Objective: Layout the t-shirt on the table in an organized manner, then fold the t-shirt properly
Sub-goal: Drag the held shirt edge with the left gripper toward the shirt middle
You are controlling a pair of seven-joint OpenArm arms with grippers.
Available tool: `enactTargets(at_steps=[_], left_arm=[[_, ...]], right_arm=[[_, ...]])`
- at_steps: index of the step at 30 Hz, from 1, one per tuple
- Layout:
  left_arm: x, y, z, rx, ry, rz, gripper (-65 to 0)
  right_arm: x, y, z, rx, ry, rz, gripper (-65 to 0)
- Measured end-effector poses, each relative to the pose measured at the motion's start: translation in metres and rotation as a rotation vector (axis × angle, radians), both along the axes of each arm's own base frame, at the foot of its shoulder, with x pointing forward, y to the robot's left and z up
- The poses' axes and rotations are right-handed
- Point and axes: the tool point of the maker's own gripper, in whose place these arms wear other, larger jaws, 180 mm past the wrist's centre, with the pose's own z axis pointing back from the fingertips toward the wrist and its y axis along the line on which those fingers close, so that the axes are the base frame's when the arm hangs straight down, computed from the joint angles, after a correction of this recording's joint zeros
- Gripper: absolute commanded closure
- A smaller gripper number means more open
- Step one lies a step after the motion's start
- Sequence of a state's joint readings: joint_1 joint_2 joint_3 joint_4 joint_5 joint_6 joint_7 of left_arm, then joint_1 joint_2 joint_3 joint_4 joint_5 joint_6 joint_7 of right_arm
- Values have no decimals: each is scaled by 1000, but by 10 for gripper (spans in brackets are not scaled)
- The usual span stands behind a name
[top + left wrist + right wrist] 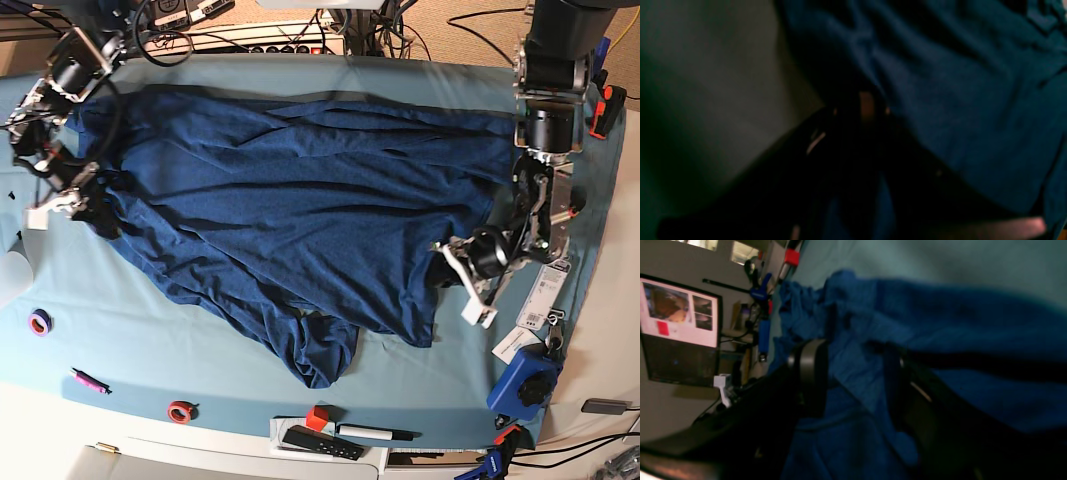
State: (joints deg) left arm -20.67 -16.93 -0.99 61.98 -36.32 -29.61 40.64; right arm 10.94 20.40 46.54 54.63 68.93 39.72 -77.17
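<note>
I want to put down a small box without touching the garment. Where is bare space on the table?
The teal-cloth table is bare between the dark navy t-shirt and the purple tape ring. The near edge by the red tape ring and black remote is crowded.

Heathered navy t-shirt (pixel 300 190); light teal table (pixel 130 330); red tape ring (pixel 180 411), apparently.

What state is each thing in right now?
T-shirt: spread across the table, wrinkled, bottom corner bunched, not folded.
Left gripper: fingers pinching the shirt's edge.
Right gripper: fingers closed on shirt fabric.
Table: covered by teal cloth.
</note>
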Motion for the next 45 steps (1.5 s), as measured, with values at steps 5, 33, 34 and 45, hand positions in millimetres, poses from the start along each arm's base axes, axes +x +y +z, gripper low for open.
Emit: enactTargets(at_steps=[5, 33, 34, 45], left_arm=[[-1, -12, 1, -41, 5, -4, -108], [-4, -39, -2, 0, -43, -89, -352], [-4, -41, -2, 0, -47, -92, -352], [8, -50, 11, 24, -77, -123, -352]], right_arm=[[2, 12, -4, 27, -9, 3, -271], [2, 11, -3, 27, -12, 0, -271], [2, 11, -3, 27, -12, 0, -271], [3, 11, -3, 27, -13, 0, -271]])
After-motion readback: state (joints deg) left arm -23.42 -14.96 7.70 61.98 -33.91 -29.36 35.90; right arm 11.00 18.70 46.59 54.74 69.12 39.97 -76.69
